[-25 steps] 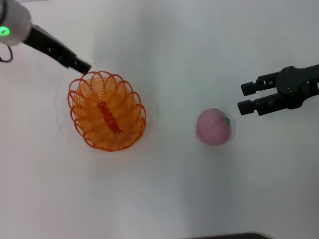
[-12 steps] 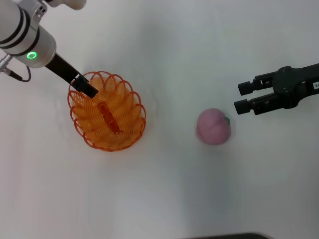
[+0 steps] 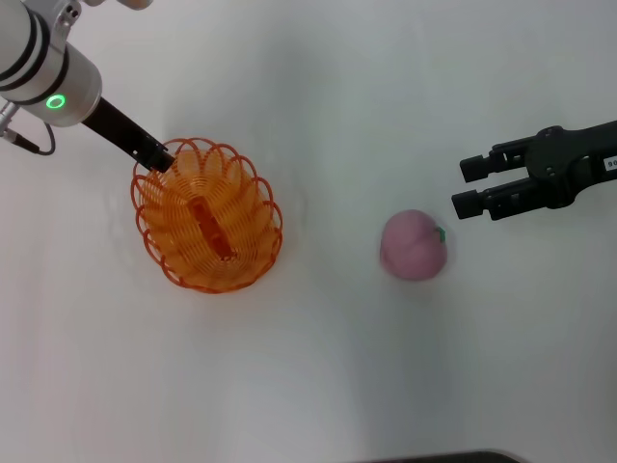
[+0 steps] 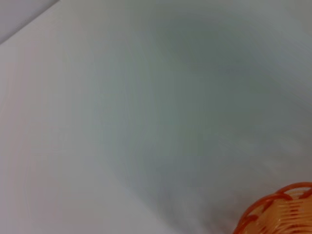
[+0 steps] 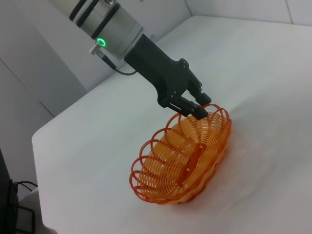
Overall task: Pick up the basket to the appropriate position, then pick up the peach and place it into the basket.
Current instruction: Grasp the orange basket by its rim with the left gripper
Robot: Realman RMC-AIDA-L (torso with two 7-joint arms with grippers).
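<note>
The orange openwork basket (image 3: 207, 217) sits on the white table at the left; it also shows in the right wrist view (image 5: 185, 163), and a bit of its rim shows in the left wrist view (image 4: 278, 212). My left gripper (image 3: 156, 159) is at the basket's far-left rim, its tip on the scalloped edge, as the right wrist view (image 5: 197, 106) also shows. The pink peach (image 3: 413, 245) lies on the table at the right, well apart from the basket. My right gripper (image 3: 469, 185) is open and empty, hovering just beyond and to the right of the peach.
The white table (image 3: 318, 367) is bare between the basket and the peach. A table edge and a corner show in the right wrist view (image 5: 36, 139). A dark object sits at the near edge of the head view (image 3: 434, 456).
My left gripper came down from beyond the basket onto its far-left rim, then drew back slightly toward the rim's edge. The basket, the peach and my right gripper have hardly moved.
</note>
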